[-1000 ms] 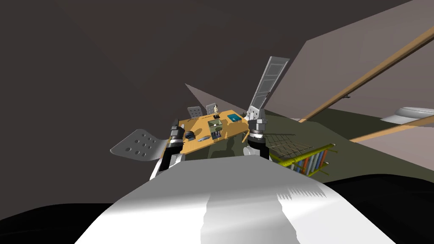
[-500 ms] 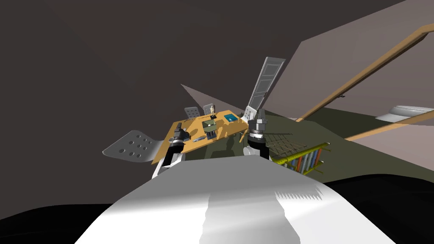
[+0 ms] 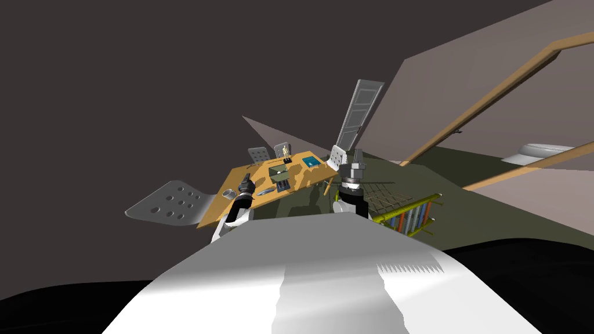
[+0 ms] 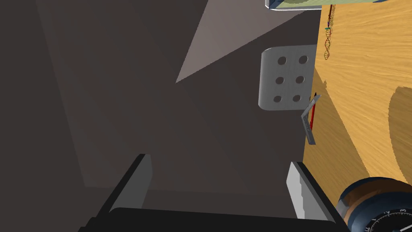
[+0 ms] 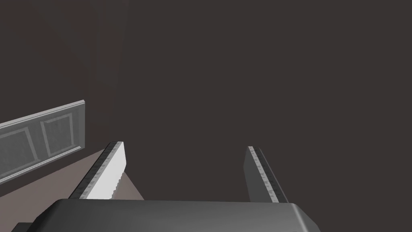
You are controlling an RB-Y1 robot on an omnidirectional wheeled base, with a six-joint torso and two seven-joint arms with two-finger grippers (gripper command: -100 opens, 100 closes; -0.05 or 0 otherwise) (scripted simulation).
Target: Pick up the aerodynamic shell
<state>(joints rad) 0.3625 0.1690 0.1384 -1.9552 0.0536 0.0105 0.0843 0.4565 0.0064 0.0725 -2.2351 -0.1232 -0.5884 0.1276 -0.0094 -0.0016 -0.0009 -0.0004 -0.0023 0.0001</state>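
Observation:
The aerodynamic shell [image 3: 265,190] is a small grey pointed shape lying near the front edge of the wooden table [image 3: 299,174]. My left gripper [image 3: 246,183] hovers just left of it, over the table's near left part, and stands open with nothing between the fingers. In the left wrist view the left gripper [image 4: 219,181] points past the table's edge [image 4: 362,100], with a dark round dial object [image 4: 378,205] right beside one finger. My right gripper [image 3: 357,158] is raised at the table's right end; the right wrist view shows the right gripper [image 5: 185,169] open and empty.
On the table stand a green box [image 3: 279,170], a figurine [image 3: 286,152], a teal book [image 3: 312,161] and a small cup [image 3: 228,192]. Grey perforated chairs [image 3: 168,200] ring it. A yellow bookshelf [image 3: 409,217] lies right. A grey angled tool [image 4: 309,123] rests near the table's edge.
The whole head view has shifted, so I have moved; the table now sits lower and further left. My left hand has reached forward over the table, covering the dark round object.

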